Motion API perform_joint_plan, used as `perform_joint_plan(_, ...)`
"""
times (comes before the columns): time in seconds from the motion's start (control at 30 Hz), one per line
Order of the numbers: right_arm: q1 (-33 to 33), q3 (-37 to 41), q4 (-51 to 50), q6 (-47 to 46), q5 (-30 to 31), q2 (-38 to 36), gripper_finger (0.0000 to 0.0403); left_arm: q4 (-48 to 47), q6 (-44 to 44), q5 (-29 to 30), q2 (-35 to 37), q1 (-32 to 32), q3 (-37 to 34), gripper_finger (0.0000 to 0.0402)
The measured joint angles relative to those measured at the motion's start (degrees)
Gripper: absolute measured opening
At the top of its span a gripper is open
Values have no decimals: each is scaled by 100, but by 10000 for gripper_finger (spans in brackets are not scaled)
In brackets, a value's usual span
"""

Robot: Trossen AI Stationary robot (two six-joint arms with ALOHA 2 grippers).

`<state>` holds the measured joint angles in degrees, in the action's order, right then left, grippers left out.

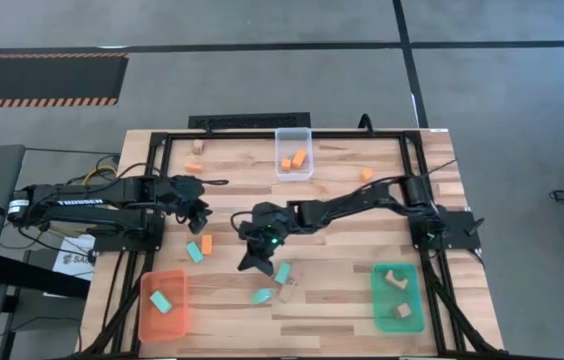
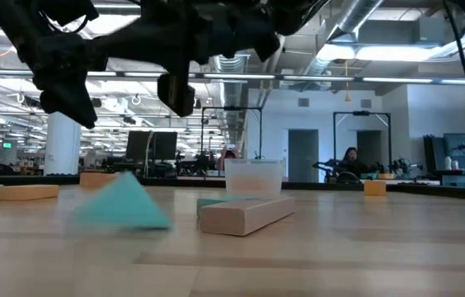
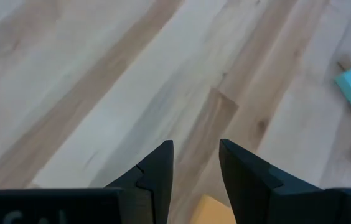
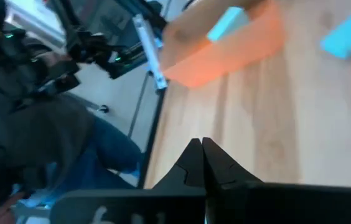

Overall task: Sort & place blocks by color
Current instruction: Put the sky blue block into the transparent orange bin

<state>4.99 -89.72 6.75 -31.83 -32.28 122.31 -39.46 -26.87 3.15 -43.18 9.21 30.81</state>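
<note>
Small blocks lie scattered on the wooden table [image 1: 342, 260]. A teal block [image 1: 194, 251] and an orange block [image 1: 206, 243] sit left of centre. Two more teal blocks [image 1: 282, 272] [image 1: 262, 296] and a tan block [image 1: 288, 289] lie near the middle. My left gripper [image 1: 199, 214] [image 3: 195, 163] is open above the table, and the orange block [image 3: 216, 211] shows between its fingers, lower down. My right gripper [image 1: 252, 264] [image 4: 201, 144] is shut on nothing and hovers over the table's middle, pointing toward the orange tray [image 4: 225, 43].
The orange tray [image 1: 165, 303] at the near left holds a teal block [image 1: 160, 300]. The green tray [image 1: 398, 297] at the near right holds tan blocks. The clear tray [image 1: 294, 153] at the far edge holds orange blocks. Two orange blocks [image 1: 366, 174] and a tan block [image 1: 198, 147] lie toward the far side.
</note>
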Motion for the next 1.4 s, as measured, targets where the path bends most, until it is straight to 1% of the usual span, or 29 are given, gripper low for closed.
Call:
perform_joint_plan(0.13,97,-39,-68,-11,-102,-40,0,8,0,-87,0,-2,0,116)
perform_joint_plan(0.3,239,-32,-425,30,-97,-238,3,108,2,11,-2,-2,0,116)
perform_joint_plan(0.4,387,-32,-659,202,-98,-270,10,326,2,38,-2,-2,0,116)
perform_joint_plan(0.53,670,-33,-1245,864,-70,-270,21,584,8,53,-2,-2,0,116)
perform_joint_plan(0.67,982,-32,-1771,2084,151,-270,43,743,93,71,-4,-2,0,116)
perform_joint_plan(0.8,1232,-32,-1980,3052,779,-270,85,750,185,119,-7,-2,0,116)
perform_joint_plan(0.93,1396,-32,-1979,3528,1451,-270,150,750,199,119,-7,-2,0,116)
perform_joint_plan(1.03,1421,-32,-1979,3539,2110,-270,211,749,199,99,-7,-2,0,116)
perform_joint_plan(1.07,1418,-32,-1977,3536,2232,-270,232,748,199,72,-7,-2,0,116)
perform_joint_plan(1.2,1417,-32,-1913,3441,2354,-151,303,731,200,68,-7,-2,2,116)
perform_joint_plan(1.3,1448,-23,-1870,3147,2413,73,336,721,203,26,-7,-2,2,116)
perform_joint_plan(1.33,1471,-28,-1763,3054,2579,158,343,721,203,18,-9,-2,2,116)
perform_joint_plan(1.4,1552,-4,-1884,2947,3104,192,349,706,204,14,-9,-2,2,116)
